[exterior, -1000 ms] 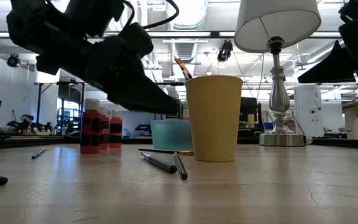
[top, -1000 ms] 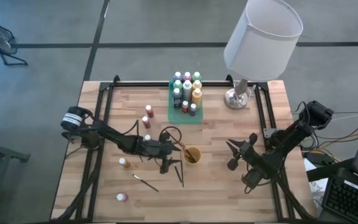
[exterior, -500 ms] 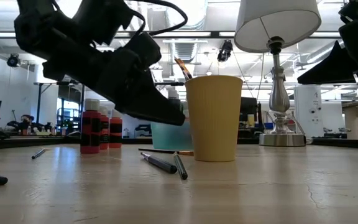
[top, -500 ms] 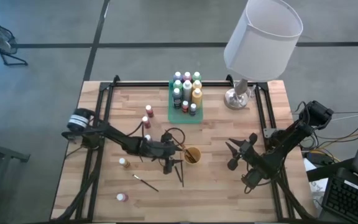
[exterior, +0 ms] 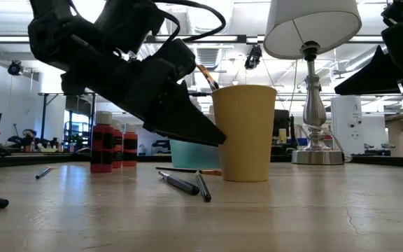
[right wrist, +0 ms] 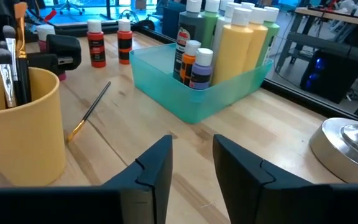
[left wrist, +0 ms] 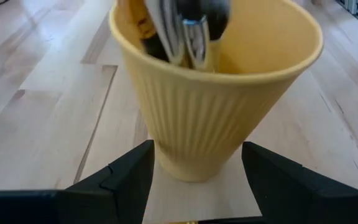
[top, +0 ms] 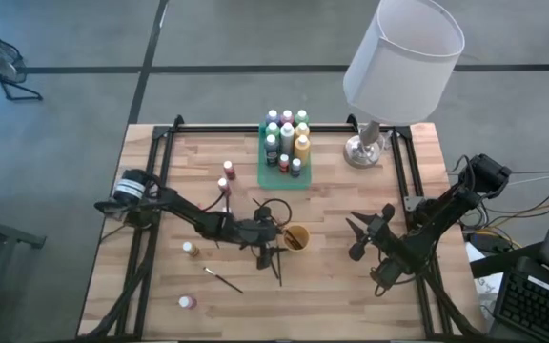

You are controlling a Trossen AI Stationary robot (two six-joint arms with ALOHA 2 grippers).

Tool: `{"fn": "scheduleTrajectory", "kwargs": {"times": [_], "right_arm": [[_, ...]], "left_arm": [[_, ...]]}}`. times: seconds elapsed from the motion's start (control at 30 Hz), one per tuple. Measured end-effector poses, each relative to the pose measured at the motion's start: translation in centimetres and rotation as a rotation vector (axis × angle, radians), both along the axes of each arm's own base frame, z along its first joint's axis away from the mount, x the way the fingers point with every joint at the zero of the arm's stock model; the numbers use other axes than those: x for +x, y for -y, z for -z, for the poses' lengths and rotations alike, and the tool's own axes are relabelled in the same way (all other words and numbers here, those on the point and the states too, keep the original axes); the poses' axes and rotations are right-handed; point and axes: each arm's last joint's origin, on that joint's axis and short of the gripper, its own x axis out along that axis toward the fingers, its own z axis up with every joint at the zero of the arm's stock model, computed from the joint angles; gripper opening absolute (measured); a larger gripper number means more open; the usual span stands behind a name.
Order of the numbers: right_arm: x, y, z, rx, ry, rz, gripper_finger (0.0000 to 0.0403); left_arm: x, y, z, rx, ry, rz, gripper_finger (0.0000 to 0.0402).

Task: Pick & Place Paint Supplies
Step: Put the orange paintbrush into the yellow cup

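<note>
So the left gripper [top: 276,250] is hanging low over the middle of the wooden table [top: 351,295], right up against the ribbed orange-yellow cup [top: 294,237] that already has a few brushes standing in it. Best guess, it's going for the cup itself, not the two thin dark-handled paintbrushes [exterior: 185,184] lying flat on the wood just near of the cup. To do that well I'd come in level, keep the open fingers on either side of it, and not bump the cup wall, since that cup looks light and easy to knock over. The pads need to be well around the cup before closing. In the left wrist view the two dark fingers [left wrist: 117,180] stand wide apart with the cup's base showing between them, holding nothing and touching nothing I can see. The right gripper [top: 359,234] waits off to the right, well apart from the cup, fingers parted a bit and empty. Other supplies: a bunch of paint bottles [top: 286,133] sit in the translucent green tray [top: 266,177] at the far side, red bottles [top: 226,173] stand left of it, and another brush [top: 223,279] plus two small bottles [top: 189,250] lie near-left. A white-shaded lamp [top: 403,57] stands far right.
</note>
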Motion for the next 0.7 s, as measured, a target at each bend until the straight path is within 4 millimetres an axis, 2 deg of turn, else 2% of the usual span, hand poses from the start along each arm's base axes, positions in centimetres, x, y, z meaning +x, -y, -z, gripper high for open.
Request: {"fn": "scheduleTrajectory", "kwargs": {"times": [0.43, 0.7], "right_arm": [[0.0, 0.0, 0.0, -0.003, -0.003, -0.001, 0.0060], [0.0, 0.0, 0.0, -0.007, -0.007, -0.002, 0.0059]], "left_arm": [[0.7, 0.2, -0.1, 0.010, 0.007, 0.005, 0.0248], [1.1, 0.3, -0.6, 0.022, 0.030, 0.013, 0.0248]]}}
